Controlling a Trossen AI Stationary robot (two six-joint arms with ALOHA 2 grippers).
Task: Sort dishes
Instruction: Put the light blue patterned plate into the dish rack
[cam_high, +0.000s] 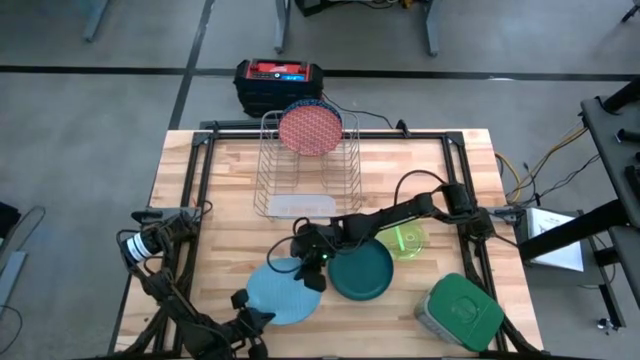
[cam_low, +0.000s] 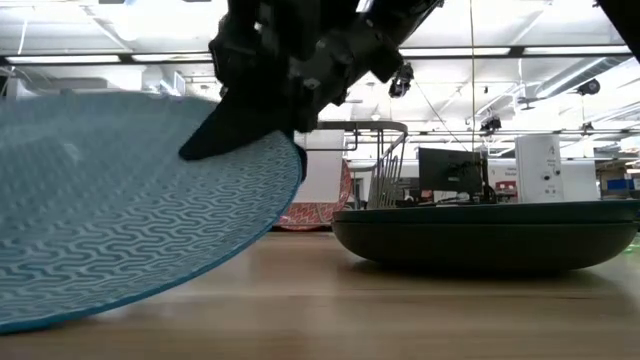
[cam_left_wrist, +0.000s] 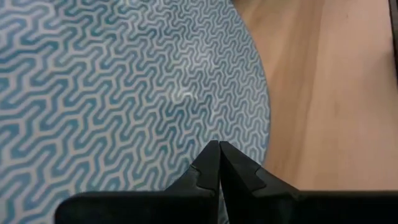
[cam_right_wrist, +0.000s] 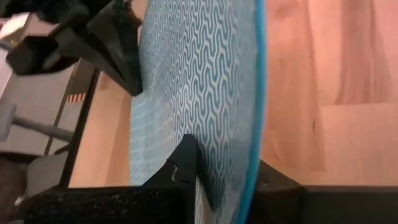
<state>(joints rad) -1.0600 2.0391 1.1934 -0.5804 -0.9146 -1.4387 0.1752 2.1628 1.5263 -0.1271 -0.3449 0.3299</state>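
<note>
While the right gripper (cam_high: 312, 272) clamps the far rim of the light blue plate (cam_high: 283, 290), the plate sits tilted at the table's (cam_high: 220, 190) near edge, just beside the dark green plate (cam_high: 362, 272). The left gripper (cam_high: 262, 318), fingers pressed together, moves at the plate's near rim. A red-patterned plate (cam_high: 311, 128) stands upright in the wire rack (cam_high: 305, 175).
</note>
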